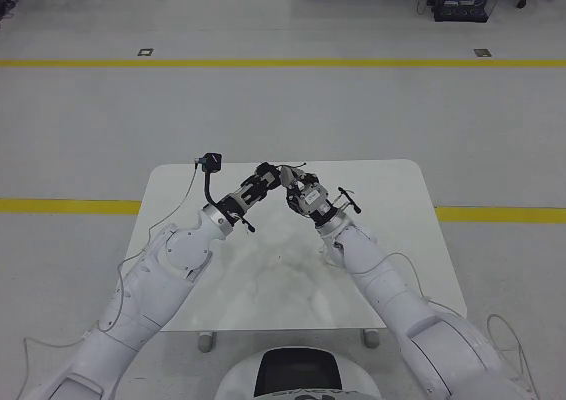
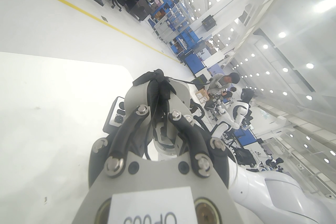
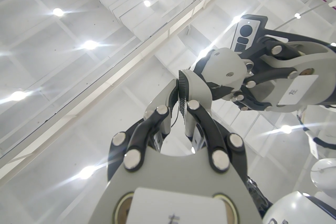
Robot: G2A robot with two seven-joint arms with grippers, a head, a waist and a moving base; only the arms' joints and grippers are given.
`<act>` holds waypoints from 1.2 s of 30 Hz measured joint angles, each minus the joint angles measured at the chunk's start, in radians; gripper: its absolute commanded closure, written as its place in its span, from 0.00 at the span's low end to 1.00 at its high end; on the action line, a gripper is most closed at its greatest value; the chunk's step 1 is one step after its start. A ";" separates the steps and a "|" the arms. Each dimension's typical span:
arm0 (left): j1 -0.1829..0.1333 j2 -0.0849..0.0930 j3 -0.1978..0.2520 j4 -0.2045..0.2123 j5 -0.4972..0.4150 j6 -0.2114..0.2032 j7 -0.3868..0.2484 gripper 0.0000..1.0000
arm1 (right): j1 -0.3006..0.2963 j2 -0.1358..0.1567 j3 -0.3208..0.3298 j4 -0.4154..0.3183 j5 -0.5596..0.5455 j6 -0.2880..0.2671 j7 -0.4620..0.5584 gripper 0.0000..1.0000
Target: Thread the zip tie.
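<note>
Two grippers meet tip to tip above white table, near its far edge. Left gripper clenched on black zip tie, thin tail sticking out past fingertips. Right gripper pinched shut, ribbed pads pressed on thin black strip of same tie. Seen from right wrist, left gripper's rounded fingertip sits against side of right gripper's finger.

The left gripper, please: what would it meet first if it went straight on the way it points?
Most likely the right gripper: in the top view the left gripper points at its tip, almost touching. Depth is unclear, so it might slip just past.
</note>
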 measured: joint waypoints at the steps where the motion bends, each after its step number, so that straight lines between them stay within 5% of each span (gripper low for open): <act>1: 0.000 0.000 0.000 0.000 0.000 0.000 0.000 1.00 | 0.000 0.000 0.001 0.000 -0.001 0.000 -0.001 1.00; 23: 0.000 0.000 0.000 0.000 0.000 0.000 0.000 1.00 | 0.018 -0.005 -0.029 0.027 0.008 0.000 -0.005 1.00; 24: 0.000 0.000 0.000 0.000 0.000 0.000 0.000 1.00 | 0.018 -0.005 -0.030 0.028 0.008 0.000 -0.005 0.96; 25: 0.000 0.000 0.000 0.000 0.000 0.000 0.000 1.00 | 0.018 -0.005 -0.030 0.028 0.010 0.000 -0.004 0.70; 26: 0.000 0.000 0.000 0.000 0.000 0.000 0.000 1.00 | 0.019 -0.005 -0.030 0.029 0.011 0.000 -0.004 0.58; 28: 0.000 0.000 0.000 0.000 0.000 0.000 0.000 1.00 | 0.019 -0.004 -0.029 0.030 0.014 0.000 -0.003 0.50; 29: 0.000 0.000 0.000 0.000 0.000 0.000 0.000 1.00 | 0.019 -0.004 -0.029 0.030 0.015 0.000 -0.003 0.27; 31: 0.000 0.000 0.000 0.000 0.000 0.000 0.000 1.00 | 0.018 -0.003 -0.028 0.030 0.017 0.000 -0.001 0.00; 36: 0.000 0.000 0.000 0.000 0.000 0.000 0.000 1.00 | 0.016 0.001 -0.023 0.028 0.017 0.000 0.006 0.00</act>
